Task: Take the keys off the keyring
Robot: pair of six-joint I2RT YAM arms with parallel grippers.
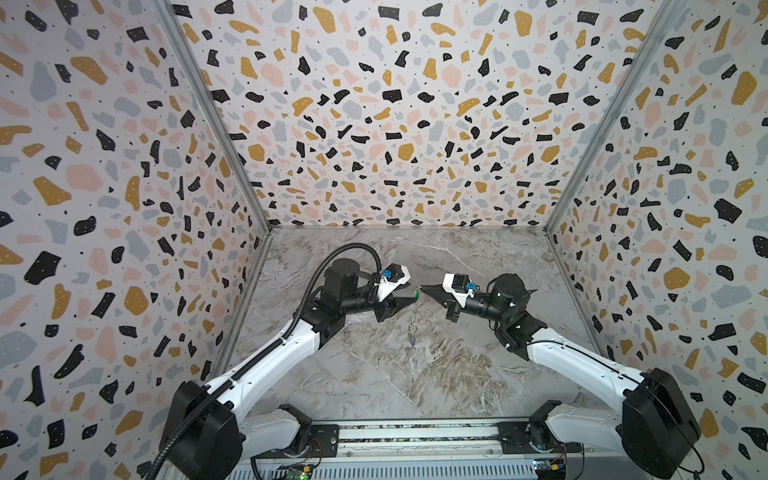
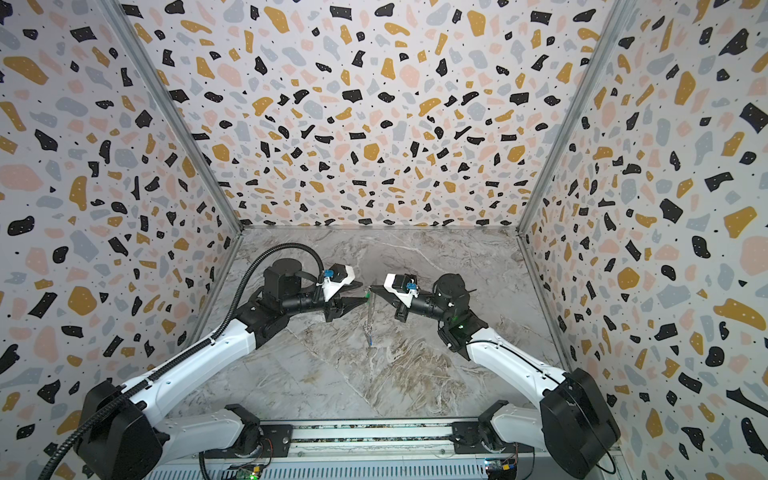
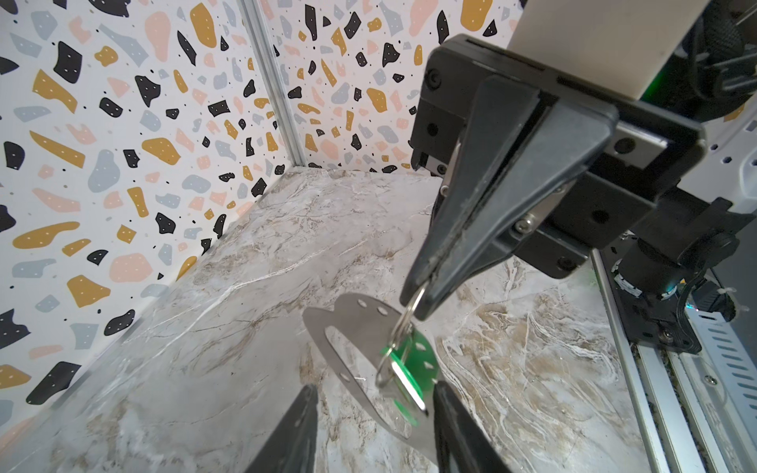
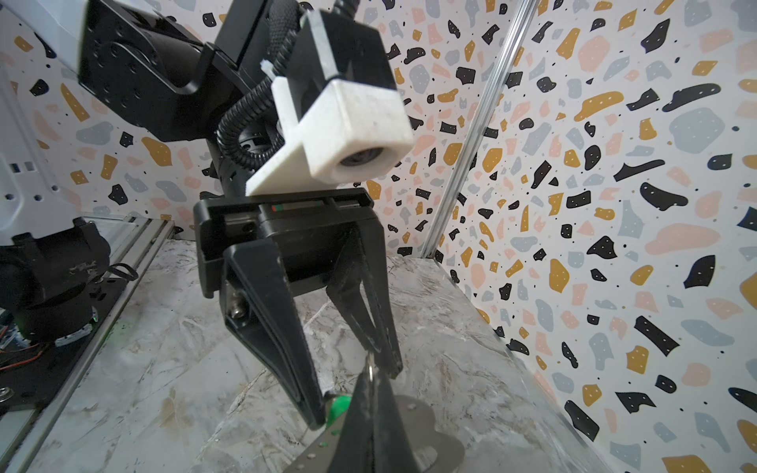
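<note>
One keyring (image 3: 348,315), a flat shiny silver metal plate with a long oval slot and small punched holes, hangs edge-on above the veined marble tabletop (image 1: 374,374). Two keys ride on it: a glossy green plastic tag (image 3: 413,360) at its 12 o'clock end and a blue plastic tag (image 1: 411,341) at 6 o'clock. The right gripper (image 3: 414,303), reaching in from 3 o'clock, is clamped on a thin wire ring (image 3: 401,327). The left gripper (image 3: 375,389), from 9 o'clock, stands half-spread astride the green tag.

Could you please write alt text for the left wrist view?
The shut right gripper pinches a wire ring from which the keyring plate and green key hang; the left gripper's open fingers sit either side of the plate, over a marble table.
</note>
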